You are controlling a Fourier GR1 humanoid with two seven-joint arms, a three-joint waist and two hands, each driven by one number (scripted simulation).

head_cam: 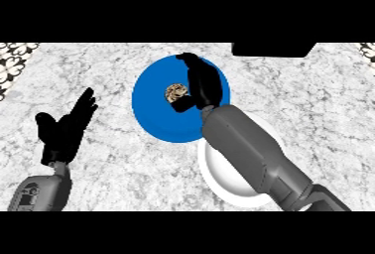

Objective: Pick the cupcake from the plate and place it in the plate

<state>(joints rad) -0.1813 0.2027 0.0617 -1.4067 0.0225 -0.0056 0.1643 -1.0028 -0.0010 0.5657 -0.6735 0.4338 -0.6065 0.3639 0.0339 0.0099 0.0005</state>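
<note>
A small tan cupcake [175,92] sits on the blue plate [154,114] in the middle of the counter. My right hand [203,84] lies over the blue plate's right half, just right of the cupcake. Its fingers are bent, with their tips curling left near the plate's far rim, and its thumb pokes out just below the cupcake. I cannot tell whether the hand touches the cupcake. A white plate [217,173] lies near and to the right of the blue one, mostly hidden under my right forearm. At the left, my left hand [64,130] rests open above the counter with its fingers up.
A black box-like object [270,48] stands at the counter's far edge, right of the blue plate. Patterned trim [16,59] shows at the far left corner. Bare marble counter [322,114] spreads to the right of the plates.
</note>
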